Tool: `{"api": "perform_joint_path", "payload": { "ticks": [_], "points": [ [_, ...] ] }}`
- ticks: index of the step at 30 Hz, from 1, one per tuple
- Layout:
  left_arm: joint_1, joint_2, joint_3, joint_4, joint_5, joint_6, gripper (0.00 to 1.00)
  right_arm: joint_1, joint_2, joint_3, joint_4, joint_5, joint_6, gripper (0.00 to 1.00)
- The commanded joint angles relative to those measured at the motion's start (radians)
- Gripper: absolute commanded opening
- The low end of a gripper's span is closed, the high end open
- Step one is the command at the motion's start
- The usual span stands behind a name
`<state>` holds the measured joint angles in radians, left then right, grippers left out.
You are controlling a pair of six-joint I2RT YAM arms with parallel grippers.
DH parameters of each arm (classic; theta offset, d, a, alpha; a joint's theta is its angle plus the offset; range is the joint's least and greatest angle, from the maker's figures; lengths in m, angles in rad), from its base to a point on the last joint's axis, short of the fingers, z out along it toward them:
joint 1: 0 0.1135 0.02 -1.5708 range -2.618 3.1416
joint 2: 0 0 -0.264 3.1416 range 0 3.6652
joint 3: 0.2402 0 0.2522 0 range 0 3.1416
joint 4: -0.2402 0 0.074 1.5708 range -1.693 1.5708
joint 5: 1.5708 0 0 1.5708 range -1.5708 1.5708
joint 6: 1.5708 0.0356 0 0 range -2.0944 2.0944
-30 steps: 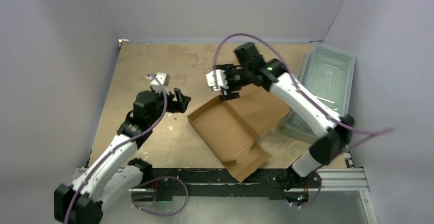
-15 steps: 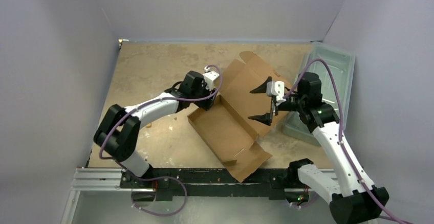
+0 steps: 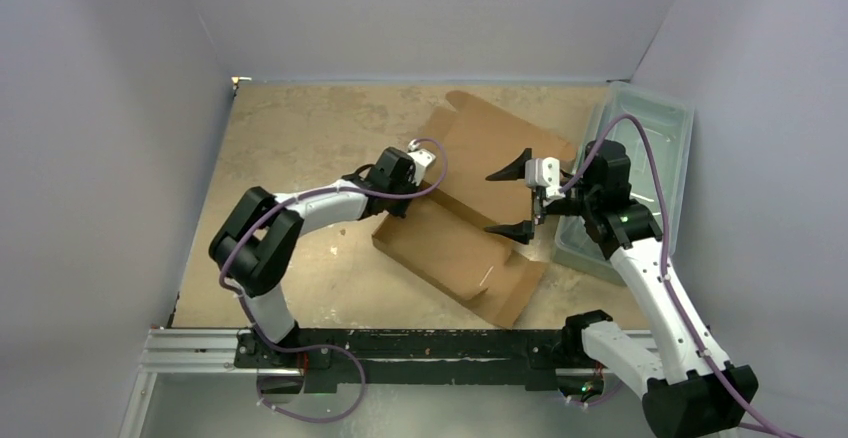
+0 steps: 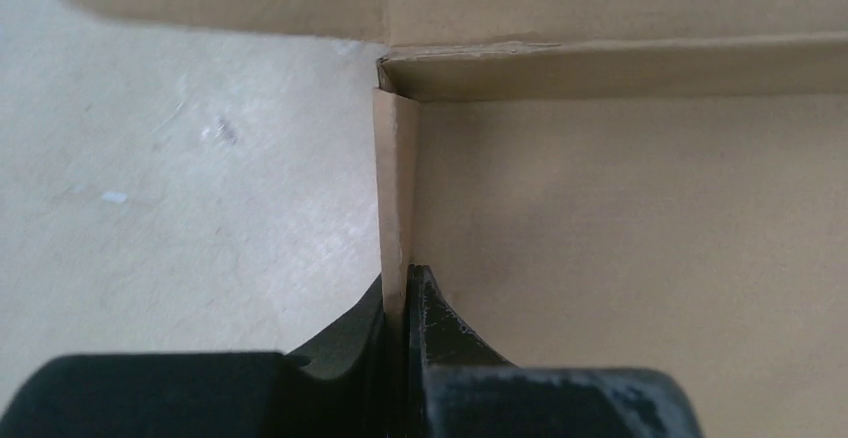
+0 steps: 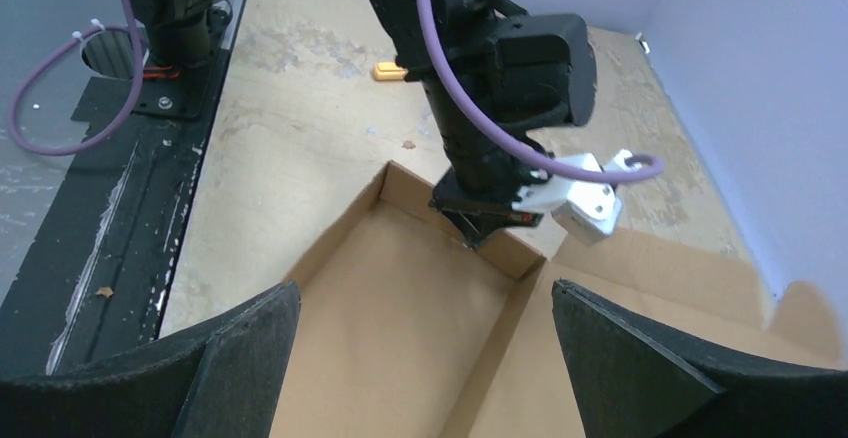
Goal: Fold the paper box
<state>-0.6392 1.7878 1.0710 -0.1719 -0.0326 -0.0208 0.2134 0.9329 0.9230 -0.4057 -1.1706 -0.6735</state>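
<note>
Top view, setting: worn tan surface [image 3: 290, 138] closed in by plain grey walls [image 3: 100, 158]; a translucent plastic bin [image 3: 655, 128] stands at the far right, its near end hidden behind the right arm.
Top view, paper box: the brown paper box [image 3: 455, 253] lies mid-surface, with its tray toward the front and its broad lid panel reaching back toward the bin.
Top view, left claw: the left claw [image 3: 400, 201] sits at the tray's left wall, its tips hidden under the wrist.
Top view, right claw: the right claw [image 3: 512, 200] is spread wide over the box; it does not touch the box.
Left wrist view: the left claw [image 4: 404, 303] is pressed together on the thin upright side wall, one finger outside and one inside; the box is cut off at the top and right edges.
Right wrist view: the right claw's fingers [image 5: 240, 358] stand apart at the lower corners, with the tray between and beyond them. The left claw pinches the far wall near a corner. A small orange object [image 5: 388, 71] on the surface is too small to identify.
</note>
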Motion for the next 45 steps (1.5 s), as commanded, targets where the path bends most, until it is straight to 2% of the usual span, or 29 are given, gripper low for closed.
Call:
{"api": "perform_joint_path", "payload": {
  "ticks": [1, 4, 7, 10, 17, 22, 32, 35, 39, 45],
  "points": [
    [0.009, -0.169, -0.099, 0.057, -0.129, -0.086, 0.0, -0.01, -0.013, -0.011, -0.006, -0.016, -0.025, 0.99],
    [0.036, -0.291, -0.182, 0.055, -0.222, -0.186, 0.0, -0.012, -0.013, -0.01, -0.005, -0.011, -0.028, 0.99],
    [0.078, -0.391, -0.235, -0.026, -0.355, -0.346, 0.0, -0.015, -0.015, -0.024, 0.031, 0.02, 0.008, 0.99],
    [0.13, -0.466, -0.278, -0.118, -0.458, -0.54, 0.0, -0.017, -0.016, -0.066, 0.158, 0.105, 0.132, 0.99],
    [0.158, -0.51, -0.408, -0.191, -0.517, -0.845, 0.0, -0.017, 0.027, -0.193, 0.477, 0.292, 0.46, 0.99],
    [0.157, -0.546, -0.527, -0.102, -0.466, -0.912, 0.0, -0.017, 0.104, -0.208, 0.537, 0.398, 0.545, 0.99],
    [0.157, -0.682, -0.544, -0.13, -0.453, -0.87, 0.0, 0.09, 0.265, -0.163, 0.527, 0.624, 0.566, 0.99],
    [0.158, -0.759, -0.518, -0.187, -0.477, -0.872, 0.28, 0.105, 0.338, -0.111, 0.507, 0.734, 0.574, 0.99],
    [0.157, -0.844, -0.494, -0.24, -0.489, -0.87, 0.52, 0.117, 0.426, -0.05, 0.485, 0.814, 0.599, 0.99],
    [0.157, -0.905, -0.484, -0.272, -0.42, -0.856, 0.58, 0.139, 0.503, -0.026, 0.482, 0.819, 0.607, 0.9]
  ]
}}
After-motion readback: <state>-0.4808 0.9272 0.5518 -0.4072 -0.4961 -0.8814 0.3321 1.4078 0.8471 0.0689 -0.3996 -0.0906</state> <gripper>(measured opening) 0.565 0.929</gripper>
